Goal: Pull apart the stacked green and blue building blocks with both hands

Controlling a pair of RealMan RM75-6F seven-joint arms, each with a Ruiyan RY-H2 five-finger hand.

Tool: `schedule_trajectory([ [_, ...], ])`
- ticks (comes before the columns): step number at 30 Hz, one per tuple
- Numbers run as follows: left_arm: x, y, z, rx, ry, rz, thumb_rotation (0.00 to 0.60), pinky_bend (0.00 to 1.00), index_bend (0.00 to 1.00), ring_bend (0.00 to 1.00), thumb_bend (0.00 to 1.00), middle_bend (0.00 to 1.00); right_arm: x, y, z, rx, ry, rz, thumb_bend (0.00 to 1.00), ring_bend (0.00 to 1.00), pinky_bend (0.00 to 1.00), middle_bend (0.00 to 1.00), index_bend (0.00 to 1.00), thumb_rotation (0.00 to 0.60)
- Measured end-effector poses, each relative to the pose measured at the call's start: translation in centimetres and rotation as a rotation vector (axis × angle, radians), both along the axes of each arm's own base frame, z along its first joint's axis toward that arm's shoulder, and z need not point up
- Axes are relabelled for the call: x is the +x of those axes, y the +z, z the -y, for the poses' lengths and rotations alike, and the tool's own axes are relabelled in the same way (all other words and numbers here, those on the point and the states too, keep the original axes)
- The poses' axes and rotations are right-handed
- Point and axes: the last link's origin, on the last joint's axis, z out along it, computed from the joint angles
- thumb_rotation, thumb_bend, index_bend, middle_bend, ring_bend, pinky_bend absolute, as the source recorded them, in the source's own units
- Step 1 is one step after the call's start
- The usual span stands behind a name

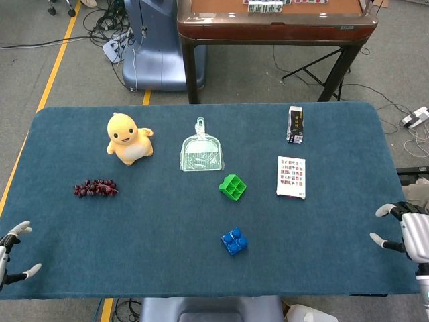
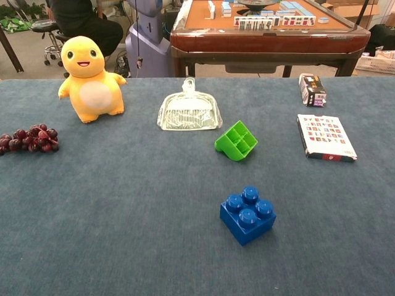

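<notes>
The green block (image 1: 232, 187) (image 2: 236, 140) lies tipped on the blue cloth with its hollow underside showing. Apart from it, nearer the front edge, the blue block (image 1: 234, 241) (image 2: 247, 215) sits studs up. My left hand (image 1: 10, 250) shows only at the far left edge of the head view, fingers spread, holding nothing. At the far right edge my right hand (image 1: 409, 232) is likewise spread and empty. Both hands are far from the blocks and off the chest view.
A yellow duck toy (image 1: 127, 138) and a bunch of dark grapes (image 1: 95, 188) lie at the left. A clear dustpan (image 1: 202, 152) sits behind the green block. A printed card pack (image 1: 291, 176) and a small dark carton (image 1: 295, 124) are at the right.
</notes>
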Motion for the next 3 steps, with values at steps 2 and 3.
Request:
schedule_trajectory([
  [2,0.07,-0.07,-0.17,0.001,-0.005,-0.002,0.6,0.53,0.19,0.33,0.1,0.26,0.0,0.01,0.16,-0.001,0.0,0.001,0.0,0.3,0.32,0.46,0.47,0.6],
  [3,0.16,-0.15,-0.24,0.001,-0.01,-0.003,0.6,0.53,0.19,0.33,0.1,0.26,0.04,-0.02,0.25,-0.001,0.002,0.002,0.0,0.3,0.32,0.46,0.47,0.6],
])
